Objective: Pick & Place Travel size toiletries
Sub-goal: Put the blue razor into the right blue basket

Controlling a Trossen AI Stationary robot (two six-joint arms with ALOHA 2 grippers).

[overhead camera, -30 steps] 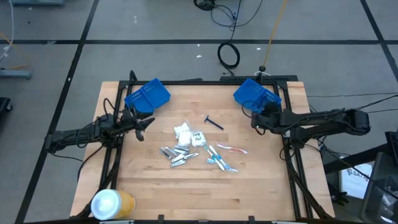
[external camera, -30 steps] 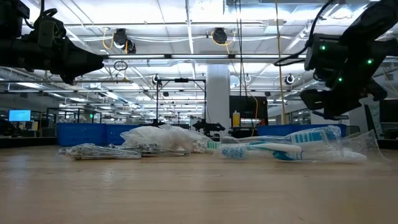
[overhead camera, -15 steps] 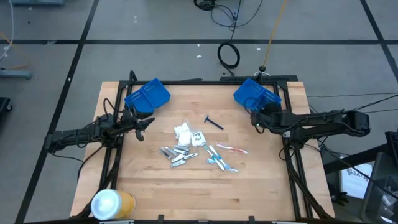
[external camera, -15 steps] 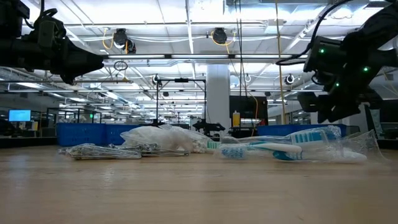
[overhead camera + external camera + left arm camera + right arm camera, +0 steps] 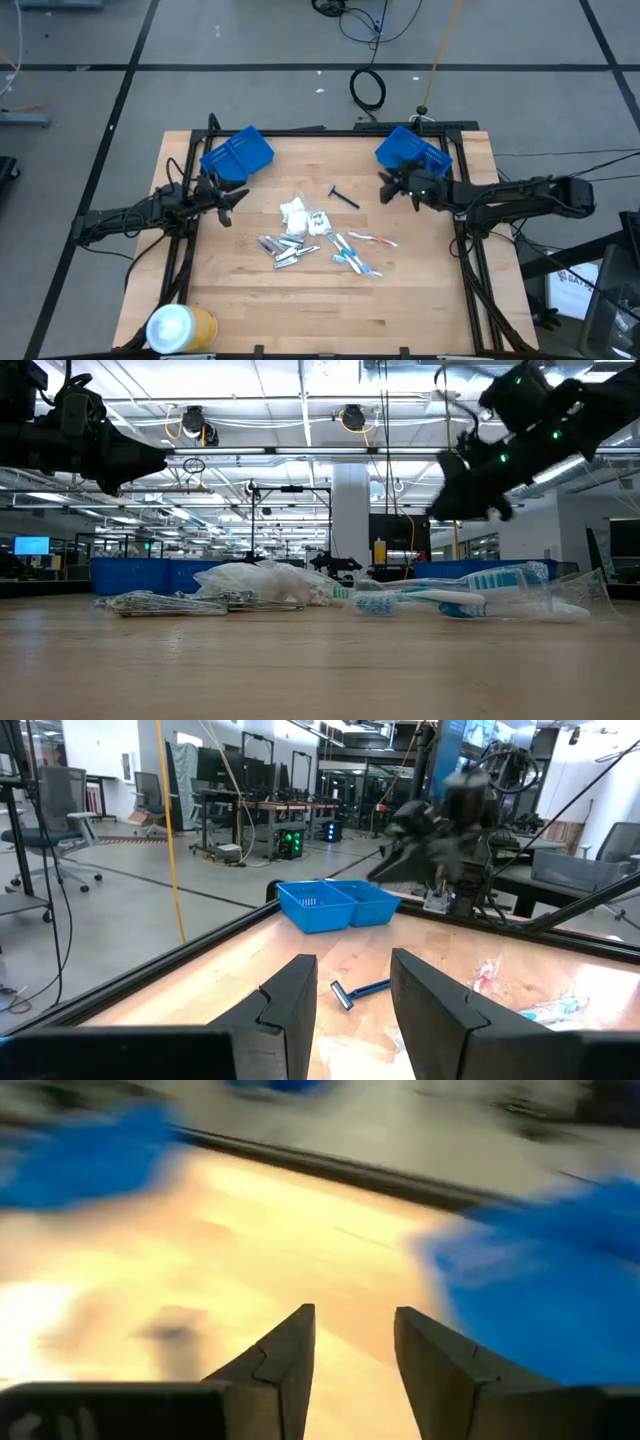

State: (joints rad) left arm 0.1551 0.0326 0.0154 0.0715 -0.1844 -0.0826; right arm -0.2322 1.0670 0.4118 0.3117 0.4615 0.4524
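The right hand (image 5: 392, 189) hangs above the wooden surface (image 5: 250, 300) just in front of the right blue bin (image 5: 411, 152), its two fingers (image 5: 282, 1360) parted with nothing between them, so it is released and empty. The nearest toiletry is a dark blue razor (image 5: 345, 197), lying alone on the surface a little to the left of that hand and apart from the rest. Farther out, toward the middle of the surface, lies the main heap: white packets (image 5: 296, 212), silver nail clippers, and toothbrushes (image 5: 358, 258) in clear wrap, all loosely touching. The left hand (image 5: 228, 203) waits beside the left blue bin (image 5: 237, 155), left of the heap, its fingers (image 5: 288, 1010) also parted and holding nothing. Judging by the pile on the surface, most of the picking seems to be left; the bins look empty. A yellow tub with a white lid (image 5: 180, 326) stands at the near left corner.
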